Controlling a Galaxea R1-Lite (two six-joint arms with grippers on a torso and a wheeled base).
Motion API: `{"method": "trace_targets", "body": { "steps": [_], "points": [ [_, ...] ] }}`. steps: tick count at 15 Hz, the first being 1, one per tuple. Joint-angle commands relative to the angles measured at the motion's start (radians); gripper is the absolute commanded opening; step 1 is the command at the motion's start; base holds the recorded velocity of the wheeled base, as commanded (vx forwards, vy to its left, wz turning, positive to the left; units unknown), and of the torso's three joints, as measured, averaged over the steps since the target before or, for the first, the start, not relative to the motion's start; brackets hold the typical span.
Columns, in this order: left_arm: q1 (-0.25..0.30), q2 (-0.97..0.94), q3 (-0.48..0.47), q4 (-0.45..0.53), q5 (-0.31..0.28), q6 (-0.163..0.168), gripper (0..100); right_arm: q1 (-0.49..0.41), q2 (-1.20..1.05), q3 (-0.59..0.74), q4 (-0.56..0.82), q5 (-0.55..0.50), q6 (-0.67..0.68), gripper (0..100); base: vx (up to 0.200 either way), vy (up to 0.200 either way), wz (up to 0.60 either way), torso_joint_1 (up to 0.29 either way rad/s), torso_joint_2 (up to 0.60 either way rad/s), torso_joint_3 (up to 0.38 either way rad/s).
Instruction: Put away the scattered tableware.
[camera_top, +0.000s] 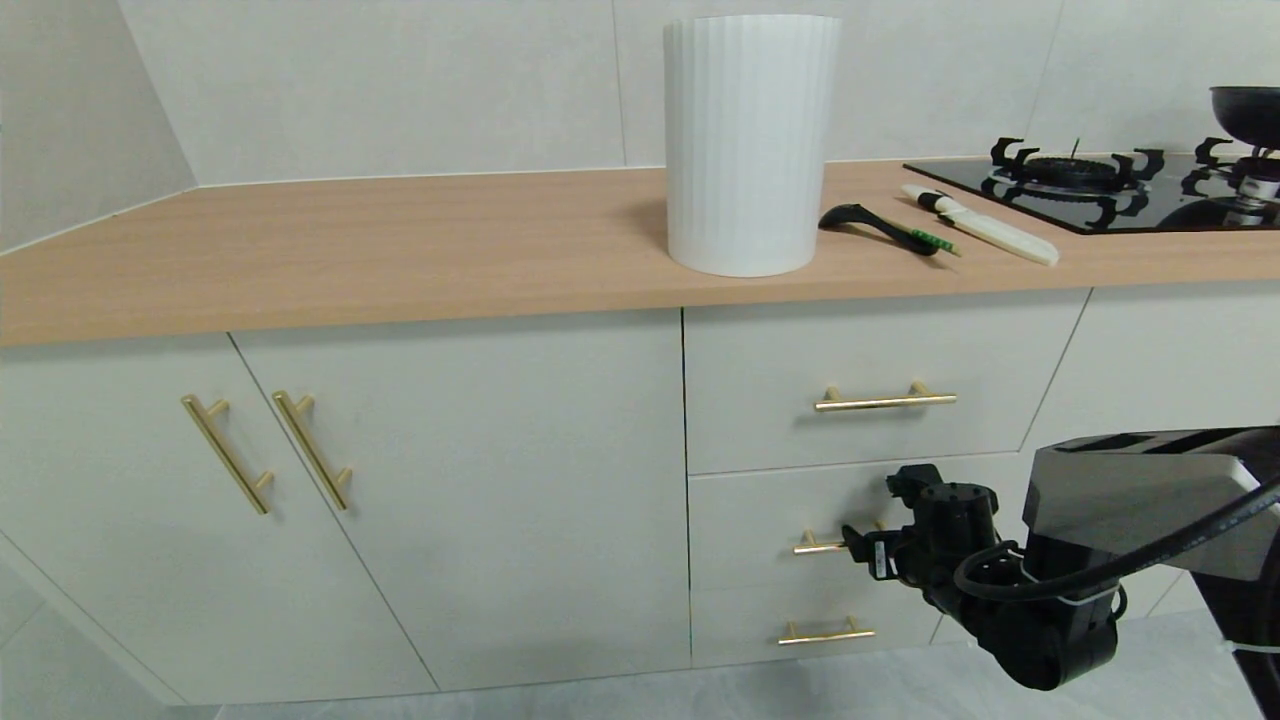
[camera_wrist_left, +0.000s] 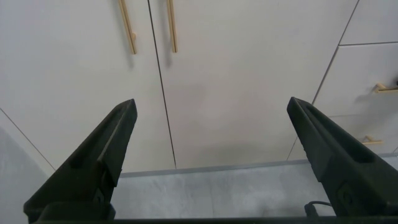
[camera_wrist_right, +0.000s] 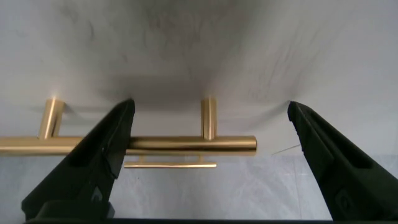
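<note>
On the wooden counter (camera_top: 400, 250) lie a black spoon (camera_top: 872, 224), a thin green-ended stick (camera_top: 932, 241) and a white knife (camera_top: 985, 226), all just right of a tall white ribbed container (camera_top: 748, 140). Low at the right, my right gripper (camera_top: 862, 547) sits at the middle drawer's gold handle (camera_top: 818, 546). In the right wrist view that gripper (camera_wrist_right: 210, 106) is open, and the handle (camera_wrist_right: 155, 145) runs across between its fingers, close to the drawer front. My left gripper (camera_wrist_left: 211, 102) is open with nothing in it and faces the cabinet doors (camera_wrist_left: 236, 81).
A black gas hob (camera_top: 1100, 185) with a dark pot (camera_top: 1245, 105) is at the counter's right end. Three drawers with gold handles stack below the container, the top handle (camera_top: 885, 401) highest. Two cabinet doors (camera_top: 450, 500) with gold handles (camera_top: 310, 450) are to the left.
</note>
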Motion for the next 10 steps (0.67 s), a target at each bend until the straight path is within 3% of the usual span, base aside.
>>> {"method": "trace_targets", "body": {
  "steps": [1, 10],
  "points": [
    [0.000, 0.000, 0.000, 0.000, 0.000, 0.000, 100, 0.001, -0.003, 0.007, 0.006, 0.000, -0.001, 100, 0.000, 0.000, 0.00, 0.000, 0.00, 0.000],
    [0.000, 0.000, 0.000, 0.000, 0.000, 0.000, 100, 0.002, -0.047, 0.045, 0.066, 0.007, -0.003, 100, 0.000, 0.000, 0.00, 0.000, 0.00, 0.000]
  ]
}}
